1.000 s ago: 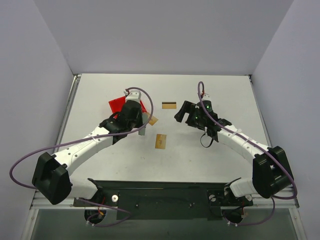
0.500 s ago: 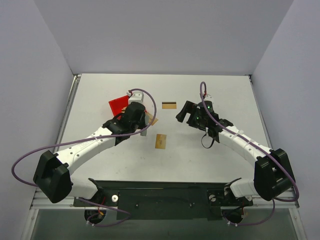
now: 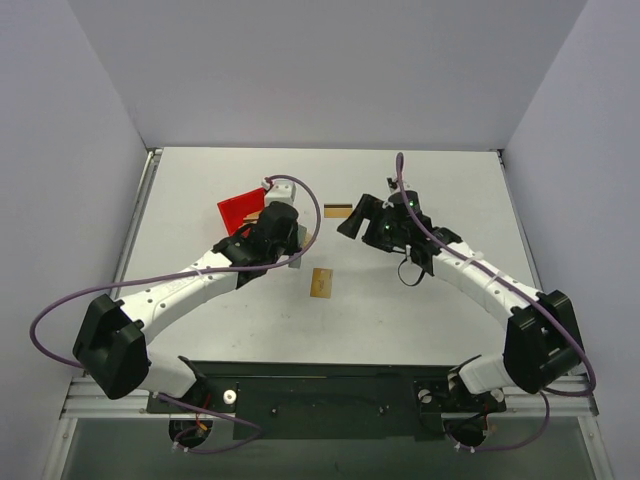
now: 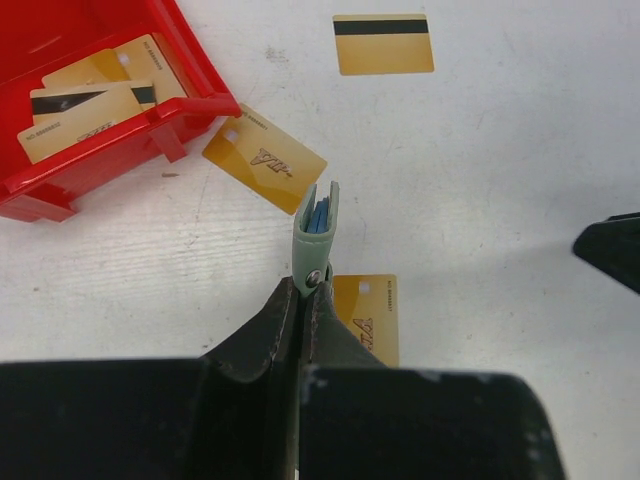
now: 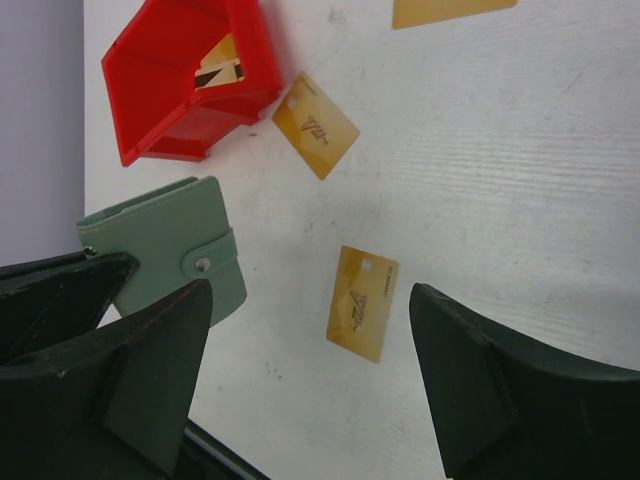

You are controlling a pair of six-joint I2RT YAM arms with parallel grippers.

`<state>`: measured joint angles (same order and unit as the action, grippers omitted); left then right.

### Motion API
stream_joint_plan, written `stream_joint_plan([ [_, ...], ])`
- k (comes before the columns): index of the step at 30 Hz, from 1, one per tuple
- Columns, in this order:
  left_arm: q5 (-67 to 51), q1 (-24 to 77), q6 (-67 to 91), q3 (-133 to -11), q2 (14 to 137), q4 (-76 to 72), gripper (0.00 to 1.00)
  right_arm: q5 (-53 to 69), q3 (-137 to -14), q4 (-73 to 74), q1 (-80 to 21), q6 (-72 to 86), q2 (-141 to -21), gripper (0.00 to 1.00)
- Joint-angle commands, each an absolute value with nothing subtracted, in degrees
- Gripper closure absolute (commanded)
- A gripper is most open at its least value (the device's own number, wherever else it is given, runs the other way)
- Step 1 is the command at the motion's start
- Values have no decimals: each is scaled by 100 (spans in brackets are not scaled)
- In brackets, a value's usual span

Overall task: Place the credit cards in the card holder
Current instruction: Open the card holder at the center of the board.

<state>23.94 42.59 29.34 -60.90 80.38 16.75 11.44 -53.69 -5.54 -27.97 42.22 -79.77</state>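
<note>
My left gripper (image 4: 306, 292) is shut on the grey-green card holder (image 4: 318, 228), which stands on edge with its blue inside showing at the top. From the right wrist the card holder (image 5: 165, 245) shows its snap tab. Three gold credit cards lie loose on the table: a striped one (image 4: 383, 44), one by the bin (image 4: 264, 158) and one under the holder (image 4: 368, 315). My right gripper (image 5: 310, 295) hangs open above the table with nothing between its fingers; the near card (image 5: 362, 303) lies below the gap. From above, the right gripper (image 3: 352, 220) partly covers the striped card (image 3: 338, 210).
A red plastic bin (image 4: 195, 75) at the back left holds several more gold cards (image 4: 85, 100). From above, the bin (image 3: 240, 208) sits just behind the left arm. Grey walls close the table at the back and sides.
The right gripper has moved left towards the striped card and its jaws have narrowed a little. The left arm has shifted slightly right and back, still holding the card holder.
</note>
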Motion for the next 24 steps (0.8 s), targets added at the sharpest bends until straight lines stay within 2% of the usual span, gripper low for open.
stream_joint_plan([
  [1,2101,4307,2953,-6372,7954,1021,100,1968,-5599,-949,-2944,4438,-8296,27],
  [9,1573,4298,3032,-6372,7972,650,100,2918,-5660,-1476,-3111,4447,-8569,28],
  [24,1143,4307,3138,-6337,7840,396,100,2716,-5862,-1081,-3190,4351,-8877,31],
])
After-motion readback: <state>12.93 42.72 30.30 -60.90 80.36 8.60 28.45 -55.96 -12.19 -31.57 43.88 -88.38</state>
